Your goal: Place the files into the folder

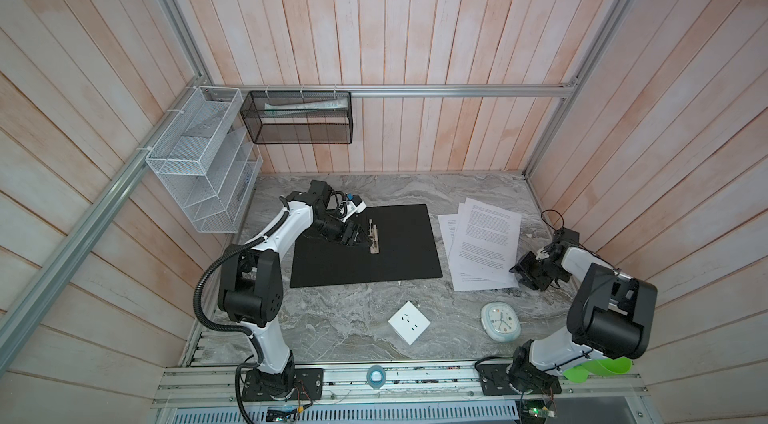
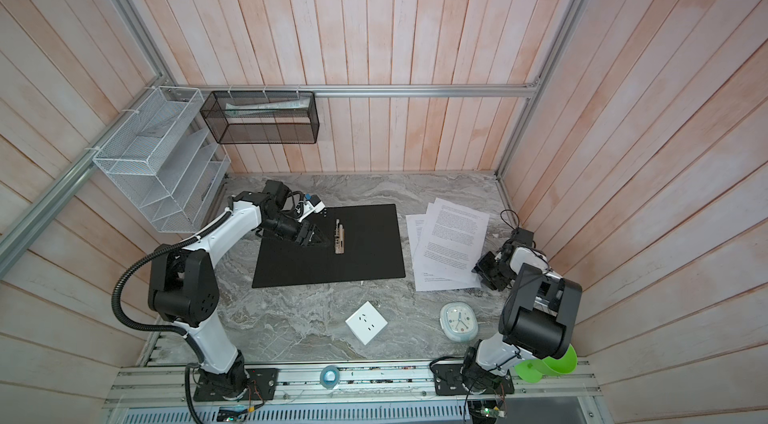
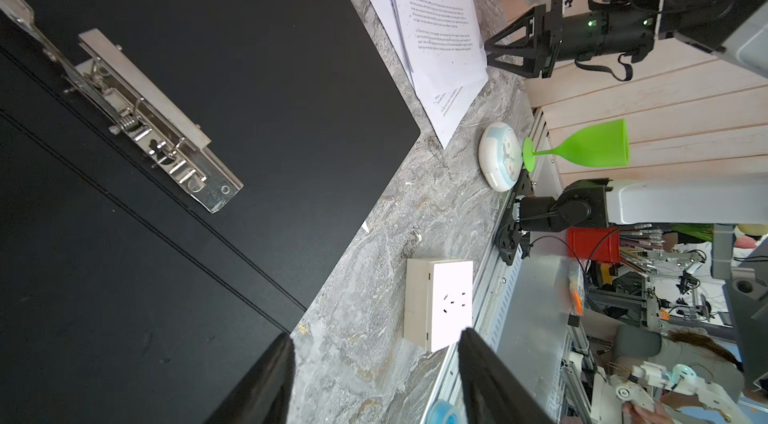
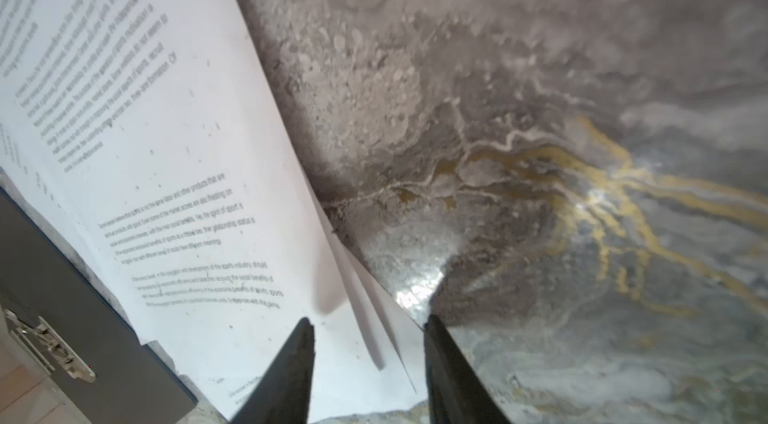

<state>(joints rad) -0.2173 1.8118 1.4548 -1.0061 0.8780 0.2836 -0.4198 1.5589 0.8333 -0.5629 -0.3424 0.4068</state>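
The folder (image 1: pixel 399 243) (image 2: pixel 365 247) lies open on the marble table, black inside up, with its metal clip (image 1: pixel 374 239) (image 3: pixel 141 122) near the middle. My left gripper (image 1: pixel 358 237) (image 2: pixel 320 237) (image 3: pixel 374 336) hovers over the folder's left half beside the clip, open and holding nothing. To the folder's right lie the files (image 1: pixel 482 243) (image 2: pixel 451 247) (image 3: pixel 436 26) (image 4: pixel 166 193), a fanned stack of printed white sheets. My right gripper (image 1: pixel 517 270) (image 2: pixel 478 268) (image 4: pixel 368 320) is low at the stack's near right corner, open, its jaws straddling the sheets' edges.
A white socket plate (image 1: pixel 409 322) and a round clock (image 1: pixel 500 322) lie on the table's front part. A green goblet (image 1: pixel 598 368) stands by the right arm's base. A white mesh rack (image 1: pixel 199 160) and a black mesh basket (image 1: pixel 301 118) hang on the walls.
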